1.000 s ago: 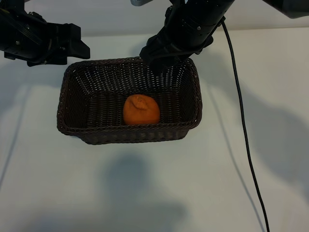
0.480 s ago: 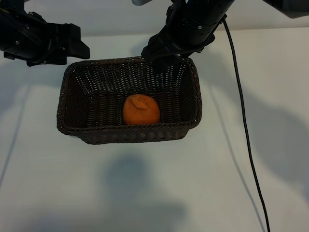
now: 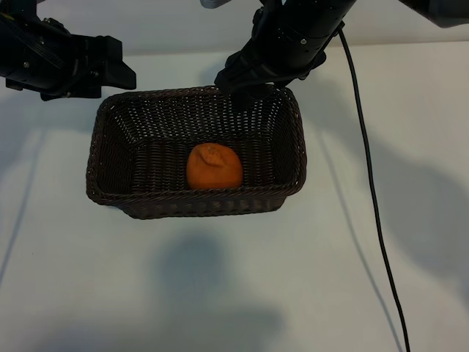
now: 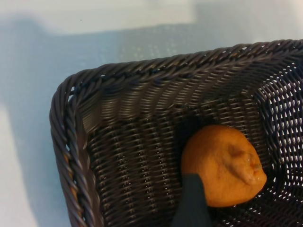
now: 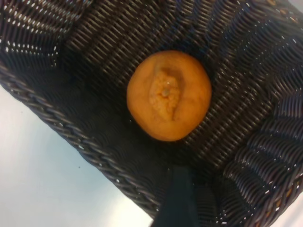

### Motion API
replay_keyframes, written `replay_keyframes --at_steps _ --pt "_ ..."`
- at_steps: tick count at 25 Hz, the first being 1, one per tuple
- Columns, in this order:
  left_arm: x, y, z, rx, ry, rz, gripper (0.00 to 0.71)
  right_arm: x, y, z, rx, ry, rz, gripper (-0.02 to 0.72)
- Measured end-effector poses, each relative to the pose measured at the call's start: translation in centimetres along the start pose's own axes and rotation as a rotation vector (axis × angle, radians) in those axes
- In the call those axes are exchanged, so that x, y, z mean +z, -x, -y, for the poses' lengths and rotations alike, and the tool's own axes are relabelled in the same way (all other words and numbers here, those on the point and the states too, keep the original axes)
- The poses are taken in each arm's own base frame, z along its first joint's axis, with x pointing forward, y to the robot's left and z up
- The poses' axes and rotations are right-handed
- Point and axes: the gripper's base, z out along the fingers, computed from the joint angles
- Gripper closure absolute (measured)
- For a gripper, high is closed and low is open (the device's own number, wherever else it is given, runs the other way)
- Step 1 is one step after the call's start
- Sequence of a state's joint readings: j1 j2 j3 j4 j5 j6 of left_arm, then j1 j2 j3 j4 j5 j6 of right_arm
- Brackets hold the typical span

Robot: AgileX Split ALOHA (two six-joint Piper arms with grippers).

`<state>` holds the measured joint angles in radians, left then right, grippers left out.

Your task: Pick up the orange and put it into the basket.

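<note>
The orange (image 3: 214, 167) lies free on the floor of the dark woven basket (image 3: 196, 208), close to its near wall. My right gripper (image 3: 236, 89) hangs open over the basket's far rim, above and behind the fruit, and holds nothing. In the right wrist view the orange (image 5: 168, 94) shows stem-up below one dark finger (image 5: 180, 201), inside the basket (image 5: 71, 137). My left gripper (image 3: 124, 70) hovers open beside the far left corner. Its wrist view shows the orange (image 4: 222, 165) behind one finger (image 4: 191, 205) and the basket's braided corner (image 4: 71, 142).
A black cable (image 3: 370, 191) runs from the right arm down across the white table (image 3: 220, 293) on the right of the basket. The table is otherwise bare white on the near side and to the left.
The right gripper still hangs at the basket's far rim. The orange, the basket and the left arm have not moved.
</note>
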<state>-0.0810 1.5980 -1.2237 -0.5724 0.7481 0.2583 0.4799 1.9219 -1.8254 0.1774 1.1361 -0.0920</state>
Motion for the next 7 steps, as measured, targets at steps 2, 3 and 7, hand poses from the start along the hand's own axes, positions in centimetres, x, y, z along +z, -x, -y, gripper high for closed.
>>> replay_keyframes --at_steps 2,3,7 --pt "0.0 0.0 0.0 0.0 0.0 0.0 0.121 0.0 0.02 0.0 0.0 0.0 0.003 0.104" --pt "0.0 0.0 0.0 0.0 0.0 0.0 0.121 0.0 0.04 0.0 0.001 0.0 0.004 0.105" --pt "0.0 0.0 0.0 0.0 0.0 0.0 0.122 0.0 0.06 0.01 0.001 -0.001 0.006 0.105"
